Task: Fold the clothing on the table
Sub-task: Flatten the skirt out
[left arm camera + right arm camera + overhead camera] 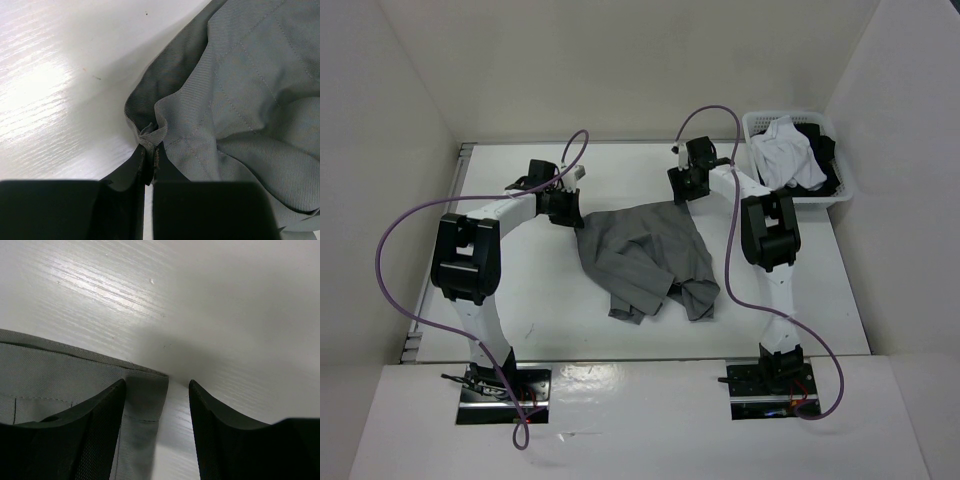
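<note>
1. Near edge. The left arm base [495, 385] and right arm base [770, 380] are bolted side by side at the near edge of the white bench [540, 300]. A purple cable [378, 265] loops off each arm.

2. Mid-bench. The grey skirt [645, 255] lies crumpled approx. at bench centre, between the two arms. Its near portion is bunched into folds w/ two lobes pointing toward the bases. The far portion is spread flatter and reaches up to both hands.

3. L side. The left hand [150, 162] is clamped on the skirt's far-left corner.
- Wrist view: the fingers [132, 172] are pressed together w/ a small pinch of fabric bunched at the tips.
- The cloth fans out to the right of the hand, stitch lines visible; bare bench shows to the left.

4. R side. The right hand [156, 390] is at the skirt's far-right corner, jaws apart, not closed on the cloth.
- Wrist view: the banded edge of the skirt ends in the gap between the jaws.
- One finger [100, 430] lies over the fabric; the other is over bare bench, clear of the cloth.
- Whether the tips touch the bench: cannot tell.

5. Far R corner. A white lattice basket [847, 188] stands on the bench just beyond the R arm, apart from the skirt. Contents: a white garment [782, 155] on top, and a black garment [823, 143] beneath it and to the right.
</note>
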